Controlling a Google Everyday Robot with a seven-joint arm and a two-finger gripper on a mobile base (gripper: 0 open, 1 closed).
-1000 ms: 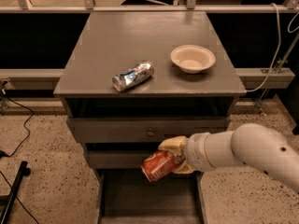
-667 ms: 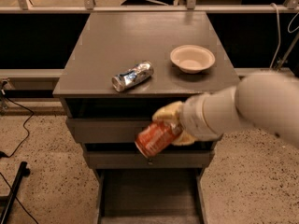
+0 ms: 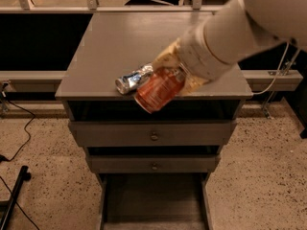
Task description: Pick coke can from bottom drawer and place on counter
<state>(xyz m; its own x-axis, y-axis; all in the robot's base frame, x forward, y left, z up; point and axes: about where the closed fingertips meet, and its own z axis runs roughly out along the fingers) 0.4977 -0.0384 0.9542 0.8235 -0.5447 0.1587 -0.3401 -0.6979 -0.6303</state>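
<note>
My gripper (image 3: 173, 76) is shut on the coke can (image 3: 157, 90), a red can with white lettering, held tilted with its silvery end pointing down-left. The can hangs at the front edge of the counter (image 3: 120, 42), partly above the grey top and partly in front of it. The bottom drawer (image 3: 153, 202) stands pulled open below, its flat grey floor bare. My white arm comes in from the upper right and covers the right part of the counter.
A silver-and-blue dented can (image 3: 130, 79) lies on the counter just left of the held can, and below it. Two shallower drawers with round knobs (image 3: 154, 136) are closed. A black cable and a dark stand leg lie on the speckled floor at left.
The gripper has lifted the coke can from in front of the drawers up to the counter's front edge. The arm now hides the bowl that showed on the counter's right.
</note>
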